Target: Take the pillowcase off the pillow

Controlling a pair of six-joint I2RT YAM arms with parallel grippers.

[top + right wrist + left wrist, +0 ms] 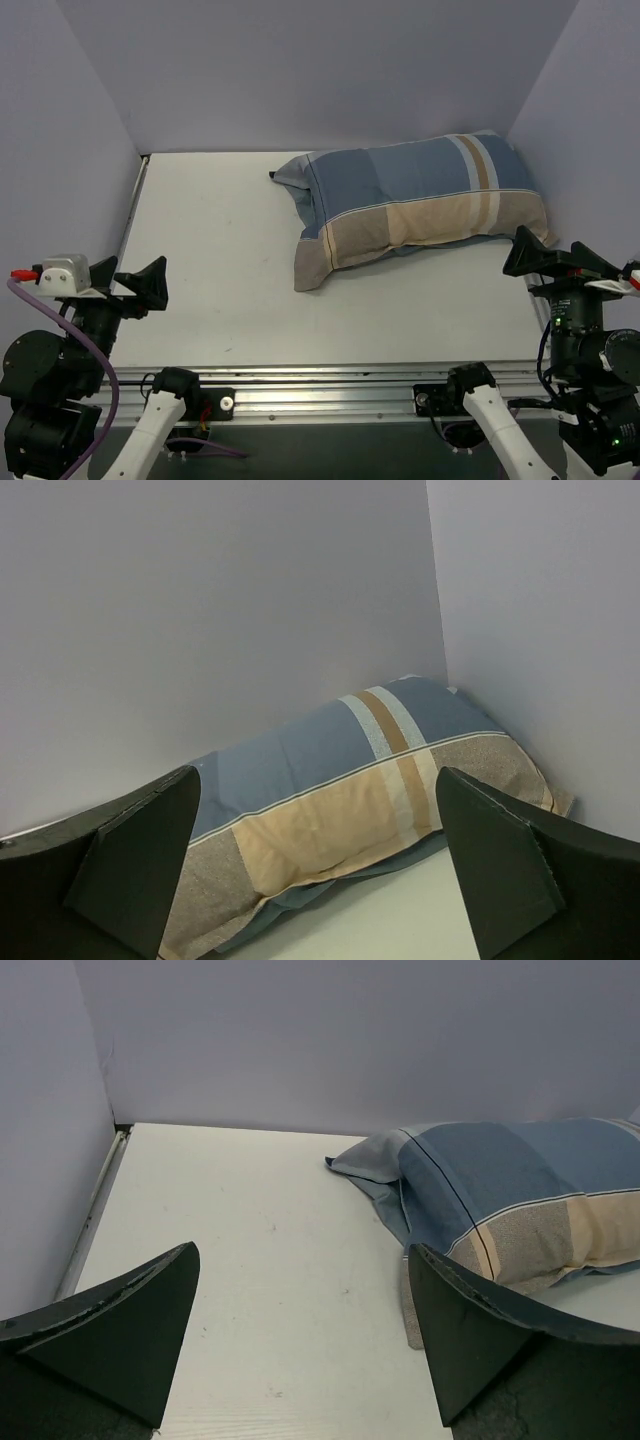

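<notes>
As you scan the white table (210, 260) from left to right, your left gripper (142, 288) hovers over the near left edge. Its fingers are spread wide and hold nothing, well apart from the cloth. Right of centre, toward the far right corner, the pillowcase (420, 200) lies plump on the table, covering the pillow so completely that none of it shows. Blue blocks face the back wall, tan blocks face you, and white and tan stripes cross near its right end. Your right gripper (540, 262) hovers near the pillowcase's near right corner, fingers likewise spread, gripping nothing.
</notes>
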